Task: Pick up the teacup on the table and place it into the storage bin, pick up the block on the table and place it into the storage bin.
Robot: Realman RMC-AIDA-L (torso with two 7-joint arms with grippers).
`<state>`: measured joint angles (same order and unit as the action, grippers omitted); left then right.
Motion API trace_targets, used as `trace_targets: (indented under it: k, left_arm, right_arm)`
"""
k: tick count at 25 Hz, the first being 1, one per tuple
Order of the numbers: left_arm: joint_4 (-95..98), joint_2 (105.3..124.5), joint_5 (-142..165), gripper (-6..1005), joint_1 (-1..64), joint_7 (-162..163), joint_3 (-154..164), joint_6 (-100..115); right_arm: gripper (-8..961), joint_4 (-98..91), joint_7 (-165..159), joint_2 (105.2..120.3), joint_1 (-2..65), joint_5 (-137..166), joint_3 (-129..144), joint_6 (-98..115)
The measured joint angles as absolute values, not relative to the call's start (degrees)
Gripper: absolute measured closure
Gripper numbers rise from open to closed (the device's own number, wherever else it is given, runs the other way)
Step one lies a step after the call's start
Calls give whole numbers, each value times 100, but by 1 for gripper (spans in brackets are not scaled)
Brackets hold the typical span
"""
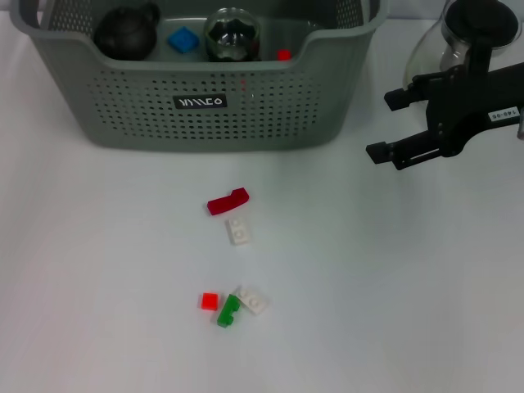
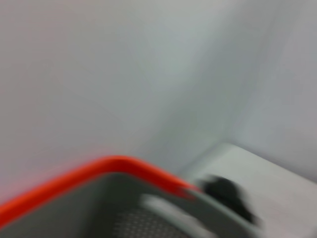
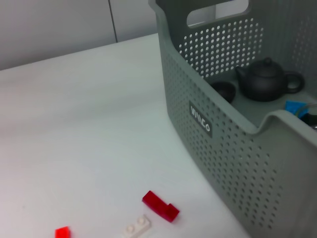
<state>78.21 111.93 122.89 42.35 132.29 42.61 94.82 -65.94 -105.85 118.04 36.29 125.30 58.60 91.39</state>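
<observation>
Nearest you on the white worktop lay a small cluster of blocks: an orange-red square block, a green block touching a white studded block. A little farther out sat another white block just beside a dark red curved block; you could see that pair in the right wrist view too, the red one and the white one. Your right hand hovered above the worktop at the right, well apart from all of these blocks and just beside the storage bin's right end; its black fingers were spread apart and gripped nothing. The storage bin stood at the far side of the worktop, grey-green plastic with perforated walls, a dipped front rim and a small white logo. Inside it you had a dark teapot, a small dark teacup beside that teapot, a blue block, a round glass piece and a small red block. A glass teapot stood behind the right arm. Your left hand did not show; its wrist view was blurred, giving only an orange rim and grey surfaces, so you could not tell its state.
</observation>
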Motion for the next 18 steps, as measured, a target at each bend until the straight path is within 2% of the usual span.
trace_targets:
  k: [3, 8, 9, 12, 14, 15, 18]
  left_arm:
    - [8380, 11362, 11896, 73, 4015, 12446, 4283, 10599]
    - [8937, 11872, 12028, 50, 3512, 11530, 4495, 11293]
    - [9066, 12008, 12059, 50, 3185, 11235, 4859, 11329]
    - [9145, 12081, 12145, 50, 2930, 11143, 5263, 11314]
    - [9232, 12201, 12398, 50, 2739, 11116, 5708, 11303]
    - [9314, 12325, 12777, 51, 2629, 11095, 6129, 11305]
    - [9363, 12404, 13230, 51, 2587, 11118, 6639, 11253]
  right_arm:
    - [18, -6560, -10581, 11819, 3648, 12529, 5811, 9127]
    - [18, -6451, -10598, 11864, 3671, 12528, 5678, 9121]
    - [18, -6390, -10600, 11870, 3688, 12527, 5657, 9123]
    - [19, -6193, -10617, 11875, 3748, 12526, 5637, 9119]
    - [19, -6090, -10615, 11876, 3781, 12526, 5648, 9128]
    - [19, -6052, -10610, 11877, 3798, 12526, 5656, 9135]
    - [19, -5928, -10606, 11884, 3865, 12526, 5659, 9123]
